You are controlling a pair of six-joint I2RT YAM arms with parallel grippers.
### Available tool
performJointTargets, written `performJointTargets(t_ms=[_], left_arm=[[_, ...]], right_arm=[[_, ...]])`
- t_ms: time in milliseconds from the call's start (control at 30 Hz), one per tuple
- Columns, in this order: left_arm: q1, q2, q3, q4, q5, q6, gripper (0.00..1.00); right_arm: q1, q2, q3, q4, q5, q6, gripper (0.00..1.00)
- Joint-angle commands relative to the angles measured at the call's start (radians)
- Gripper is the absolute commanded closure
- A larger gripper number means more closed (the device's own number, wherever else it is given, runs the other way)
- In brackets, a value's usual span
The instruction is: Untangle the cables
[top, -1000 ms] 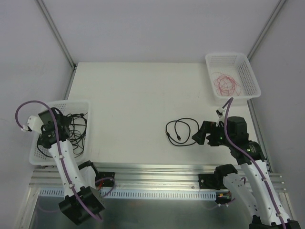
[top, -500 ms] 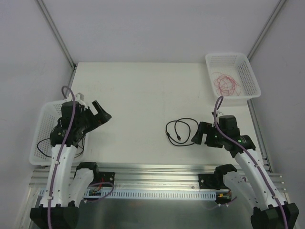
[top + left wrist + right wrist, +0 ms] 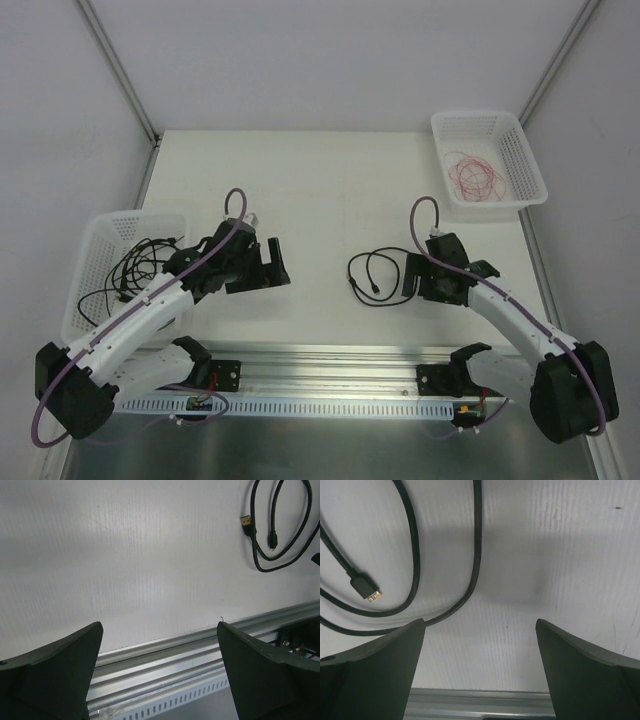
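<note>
One black cable (image 3: 380, 273) lies looped on the white table, with one plug end inside the loop and the other at its left edge. My right gripper (image 3: 412, 278) is open and empty at the loop's right edge. In the right wrist view its fingers (image 3: 375, 670) stand wide apart just in front of the cable (image 3: 476, 555) and a gold-tipped plug (image 3: 367, 590). My left gripper (image 3: 274, 265) is open and empty over bare table, left of the loop. The left wrist view shows the loop (image 3: 280, 530) far off at the top right. More black cables (image 3: 140, 268) lie tangled in the left basket. A red wire (image 3: 477, 176) lies coiled in the right basket.
A white mesh basket (image 3: 90, 262) stands at the table's left edge and another (image 3: 523, 160) at the back right corner. An aluminium rail (image 3: 330, 355) runs along the near edge; it also shows in the left wrist view (image 3: 165, 655).
My left arm has swung out of the left basket to the right, over the table, with nothing in its gripper. My right arm has moved down beside the loop. The cable has not moved.
</note>
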Motion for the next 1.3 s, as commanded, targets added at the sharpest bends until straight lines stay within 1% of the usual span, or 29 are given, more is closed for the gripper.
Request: performJointTargets(t_ms=[0, 67, 233, 333, 433, 467, 533, 567, 633, 667, 733, 767, 833, 867, 1033, 1067, 1267], left_arm=[[-0.083, 0.035, 0.009, 0.019, -0.117, -0.065, 0.01], [-0.102, 0.052, -0.002, 0.023, -0.137, -0.079, 0.01], [-0.158, 0.069, -0.022, 0.039, -0.143, -0.097, 0.01], [-0.174, 0.067, -0.046, 0.048, -0.151, -0.111, 0.01], [-0.182, 0.066, -0.063, 0.057, -0.148, -0.120, 0.01], [-0.185, 0.067, -0.066, 0.059, -0.148, -0.123, 0.01], [-0.188, 0.062, -0.073, 0.062, -0.151, -0.123, 0.01], [-0.189, 0.059, -0.077, 0.063, -0.154, -0.127, 0.01], [-0.189, 0.056, -0.083, 0.069, -0.156, -0.128, 0.01], [-0.192, 0.056, -0.085, 0.069, -0.156, -0.128, 0.01], [-0.192, 0.055, -0.088, 0.072, -0.153, -0.133, 0.01], [-0.192, 0.056, -0.088, 0.075, -0.150, -0.140, 0.01], [-0.200, 0.053, -0.086, 0.080, -0.150, -0.159, 0.01], [-0.205, 0.055, -0.083, 0.088, -0.154, -0.165, 0.01], [-0.241, 0.059, -0.067, 0.117, -0.157, -0.205, 0.01], [-0.246, 0.059, -0.063, 0.123, -0.156, -0.209, 0.01], [-0.286, 0.046, -0.056, 0.178, -0.162, -0.251, 0.01]], right_arm=[[0.056, 0.113, 0.073, 0.084, 0.103, 0.056, 0.03], [0.082, 0.209, 0.120, 0.094, 0.130, 0.069, 0.03], [0.136, 0.320, 0.175, 0.142, 0.158, 0.102, 0.03], [0.156, 0.395, 0.209, 0.136, 0.192, 0.117, 0.06], [0.168, 0.466, 0.241, 0.113, 0.224, 0.134, 0.12], [0.169, 0.478, 0.240, 0.111, 0.218, 0.138, 0.17], [0.168, 0.509, 0.232, 0.129, 0.206, 0.140, 0.23], [0.169, 0.519, 0.228, 0.133, 0.188, 0.140, 0.30], [0.168, 0.530, 0.218, 0.140, 0.174, 0.149, 0.40], [0.169, 0.529, 0.217, 0.143, 0.163, 0.149, 0.52], [0.174, 0.523, 0.212, 0.146, 0.158, 0.148, 0.65], [0.179, 0.512, 0.214, 0.142, 0.158, 0.148, 0.84], [0.203, 0.495, 0.214, 0.140, 0.163, 0.146, 0.98], [0.229, 0.475, 0.214, 0.142, 0.161, 0.146, 0.99], [0.313, 0.391, 0.208, 0.175, 0.138, 0.190, 0.99], [0.349, 0.376, 0.212, 0.179, 0.141, 0.201, 0.99], [0.491, 0.274, 0.271, 0.157, 0.221, 0.237, 0.99]])
